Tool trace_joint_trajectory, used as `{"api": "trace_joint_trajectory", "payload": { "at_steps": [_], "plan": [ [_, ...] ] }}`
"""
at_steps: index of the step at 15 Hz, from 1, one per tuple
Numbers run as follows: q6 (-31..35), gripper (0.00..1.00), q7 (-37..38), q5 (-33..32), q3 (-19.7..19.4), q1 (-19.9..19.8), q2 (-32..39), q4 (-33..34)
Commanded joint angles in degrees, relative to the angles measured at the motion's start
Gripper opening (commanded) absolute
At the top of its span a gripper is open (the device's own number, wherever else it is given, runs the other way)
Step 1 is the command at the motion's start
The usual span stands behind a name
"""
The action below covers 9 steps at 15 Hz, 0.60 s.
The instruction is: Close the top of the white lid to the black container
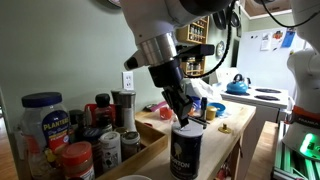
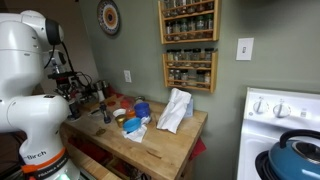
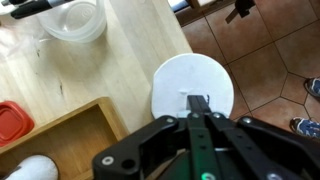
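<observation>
Matt plastic white lid (image 3: 192, 88), wooden counter (image 3: 120, 60)

Blue-lidded jar (image 1: 42, 112), blue kettle (image 1: 237, 85).
</observation>
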Motion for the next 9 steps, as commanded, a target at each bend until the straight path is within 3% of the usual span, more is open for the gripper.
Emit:
{"api": "trace_joint_trajectory", "payload": {
  "at_steps": [1, 9],
  "plan": [
    [0.81, 0.0, 0.82, 1.26, -0.32, 0.46, 0.04, -1.6],
    [1.2, 0.0, 1.02, 1.44, -0.33, 0.35, -0.72, -2.39]
  ]
}}
